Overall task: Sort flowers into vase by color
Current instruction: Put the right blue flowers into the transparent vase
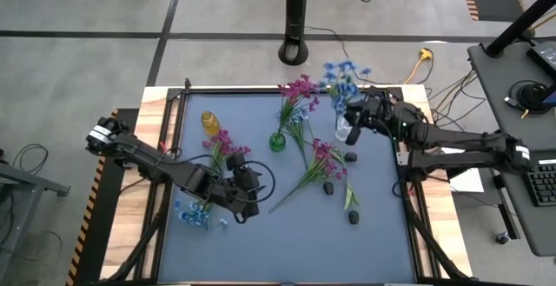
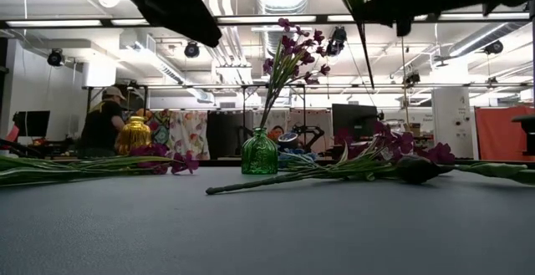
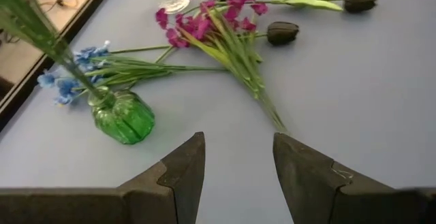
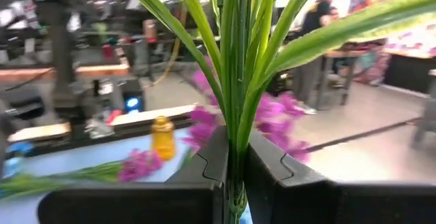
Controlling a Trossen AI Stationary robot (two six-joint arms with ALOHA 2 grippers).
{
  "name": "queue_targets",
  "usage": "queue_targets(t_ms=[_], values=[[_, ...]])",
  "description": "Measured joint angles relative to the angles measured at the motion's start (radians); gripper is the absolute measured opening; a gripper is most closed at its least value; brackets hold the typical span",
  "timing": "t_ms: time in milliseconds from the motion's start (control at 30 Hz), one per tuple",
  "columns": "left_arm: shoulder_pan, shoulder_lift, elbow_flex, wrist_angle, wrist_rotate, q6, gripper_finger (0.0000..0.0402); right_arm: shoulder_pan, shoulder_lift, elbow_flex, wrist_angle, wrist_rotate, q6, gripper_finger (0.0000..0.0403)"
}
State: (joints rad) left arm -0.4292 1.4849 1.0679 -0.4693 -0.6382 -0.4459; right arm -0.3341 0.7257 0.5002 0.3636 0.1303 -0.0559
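My right gripper (image 1: 352, 116) is raised over the table's far right part, beside the clear vase (image 1: 345, 130), and is shut on a light blue sprig (image 1: 341, 76). My left gripper (image 1: 257, 184) hovers open left of centre, touching nothing; its open fingers (image 3: 184, 173) face the magenta sprig at centre. The green vase (image 1: 277, 142) holds another magenta sprig (image 1: 300, 89). The one at centre lies flat, a third (image 1: 223, 145) by the yellow vase (image 1: 209, 123). Blue flowers (image 1: 192, 215) lie near left. Dark buds (image 1: 351, 156) (image 1: 329, 188) (image 1: 354, 217) rest on the mat. My right gripper pinches the blue sprig's bundle of green stems (image 4: 237, 125) between its two fingers (image 4: 211, 159), the fingers lying across the stems. The sprig is lifted clear. Its stem end (image 2: 366, 58) hangs below the gripper, and the leaves and blooms stand beyond the fingers.
The mat is dark blue with a black raised frame (image 1: 180, 112). More blue flowers (image 3: 71, 71) lie next to the green vase. A black post base (image 1: 295, 53) stands beyond the far edge. A person (image 2: 102, 124) sits in the room behind. Bare mat lies along the near edge.
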Motion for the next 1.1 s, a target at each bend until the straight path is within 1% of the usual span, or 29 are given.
queue_targets(t_ms=[100,200,333,400,467,567,767,1100], values=[[0.001,0.000,0.000,-0.029,0.000,-0.032,0.0157,-0.051,-0.036,-0.043,0.023,0.000,0.009,0.0022],[0.001,0.000,-0.001,-0.060,-0.001,-0.070,0.0157,-0.077,-0.086,-0.089,0.029,-0.001,0.014,0.0022],[0.001,0.000,-0.001,-0.091,-0.001,-0.097,0.0157,-0.106,-0.160,-0.168,0.114,-0.004,0.016,0.0022],[0.001,0.000,-0.001,-0.093,-0.001,-0.098,0.0157,-0.124,-0.189,-0.202,0.138,0.001,0.020,0.0022],[0.001,0.000,-0.001,-0.094,-0.001,-0.098,0.0157,-0.145,-0.206,-0.226,0.143,0.031,0.039,0.0022],[0.001,0.000,-0.001,-0.094,-0.001,-0.098,0.0157,-0.172,-0.209,-0.261,0.141,0.086,0.053,0.0022],[0.001,0.000,-0.001,-0.095,-0.002,-0.107,0.0157,-0.196,-0.208,-0.294,0.152,0.090,0.056,0.0022],[0.001,0.000,-0.001,-0.094,-0.009,-0.117,0.0157,-0.197,-0.206,-0.305,0.157,0.106,0.009,0.0022]])
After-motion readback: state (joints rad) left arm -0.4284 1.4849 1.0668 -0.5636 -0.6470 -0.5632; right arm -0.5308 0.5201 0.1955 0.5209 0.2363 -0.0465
